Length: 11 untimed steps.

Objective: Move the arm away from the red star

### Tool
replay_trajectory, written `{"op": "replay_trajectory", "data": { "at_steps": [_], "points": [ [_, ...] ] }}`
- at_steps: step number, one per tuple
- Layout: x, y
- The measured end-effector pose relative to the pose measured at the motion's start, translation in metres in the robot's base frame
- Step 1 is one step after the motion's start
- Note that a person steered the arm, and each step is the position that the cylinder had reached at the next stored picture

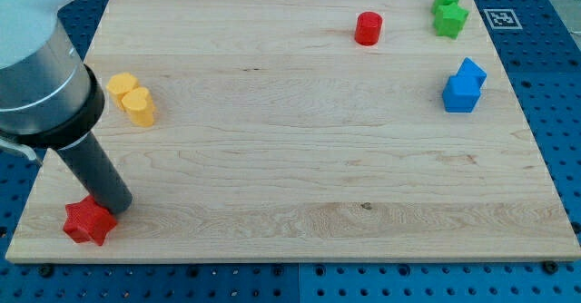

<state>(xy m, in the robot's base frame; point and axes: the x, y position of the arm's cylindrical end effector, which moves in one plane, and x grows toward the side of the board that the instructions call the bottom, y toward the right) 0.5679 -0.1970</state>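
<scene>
— Where are we sitting at this moment?

— We are resting my tip [118,208] low in the view's left corner of the wooden board [300,185], right against the red star [89,221]. The star is lying just to the view's left and slightly below the tip, near the board's bottom edge, and the two are looking as if they are touching (the rod's dark shaft is covering the star's upper right point, so we cannot tell for certain).

— And the jaws?

— We are carrying none; the arm is ending in a plain rod, so there is nothing to stand apart or together.

— What else are we seeing?

— The yellow block [132,100] is lying above us, near the view's left edge, well apart from the tip. The red cylinder [368,28] is standing near the view's top, right of the middle. The green block [448,12] is sitting in the top right corner, and the blue block [464,86] is lying below it, near the right edge.
</scene>
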Motion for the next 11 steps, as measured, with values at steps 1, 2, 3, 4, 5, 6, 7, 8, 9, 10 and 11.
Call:
{"op": "replay_trajectory", "data": {
  "at_steps": [1,2,3,4,5,6,7,8,9,10,11],
  "points": [
    [0.000,0.005],
    [0.000,0.049],
    [0.000,0.068],
    [0.000,0.068],
    [0.000,0.071],
    [-0.013,0.090],
    [-0.017,0.123],
    [-0.024,0.152],
    [-0.032,0.163],
    [-0.032,0.163],
    [-0.032,0.163]
  ]
}}
